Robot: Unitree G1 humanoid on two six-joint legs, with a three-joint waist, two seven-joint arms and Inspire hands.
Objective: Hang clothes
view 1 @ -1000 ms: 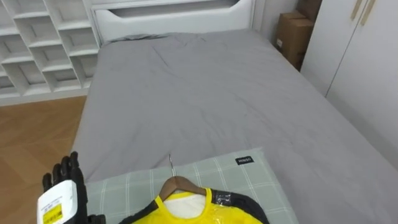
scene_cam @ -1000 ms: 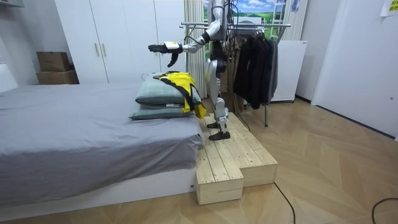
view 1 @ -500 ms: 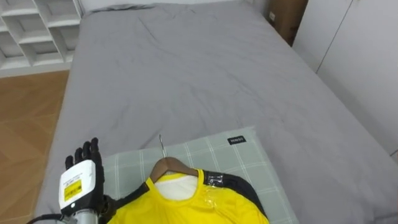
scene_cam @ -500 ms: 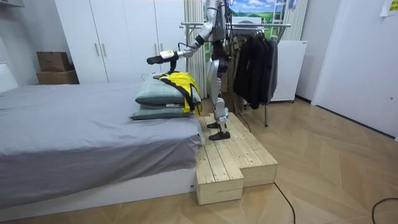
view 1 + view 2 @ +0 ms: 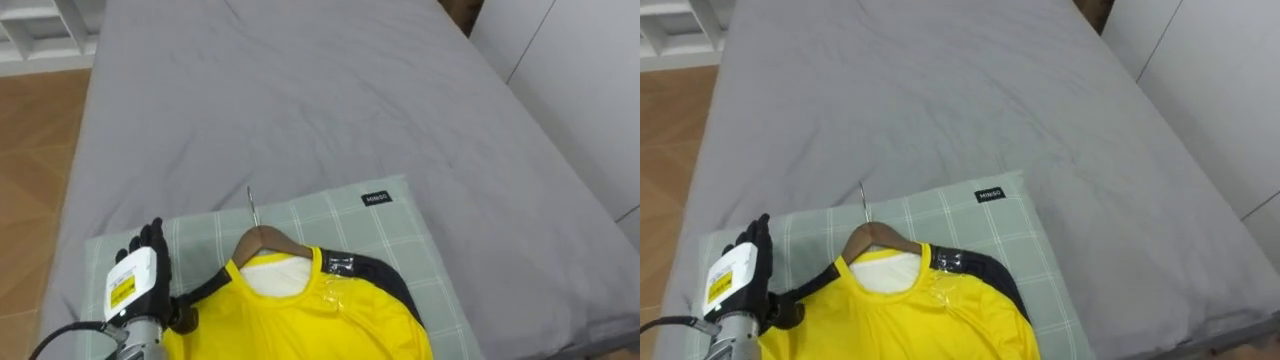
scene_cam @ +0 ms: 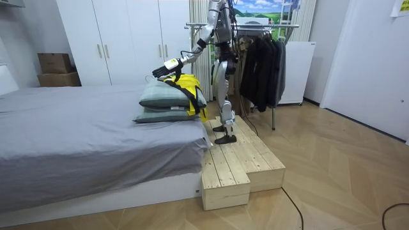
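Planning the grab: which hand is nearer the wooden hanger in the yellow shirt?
Left. The left hand is over the pillow's left part, just left of the hanger and the yellow shirt; the right hand is nowhere near that pillow.

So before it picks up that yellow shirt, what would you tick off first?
1. Yellow shirt sits on the wooden hanger: ok, the collar wraps its shoulders.
2. Hanger's hook free to take: ok, it lies bare on the checked pillow.
3. Left hand at the hanger: not ok, it is beside the shirt's sleeve, apart from the hanger.
4. Left hand empty: ok, its fingers are relaxed and hold nothing.
5. Free space on the clothes rack behind the robot: cannot tell, dark clothes hang there.
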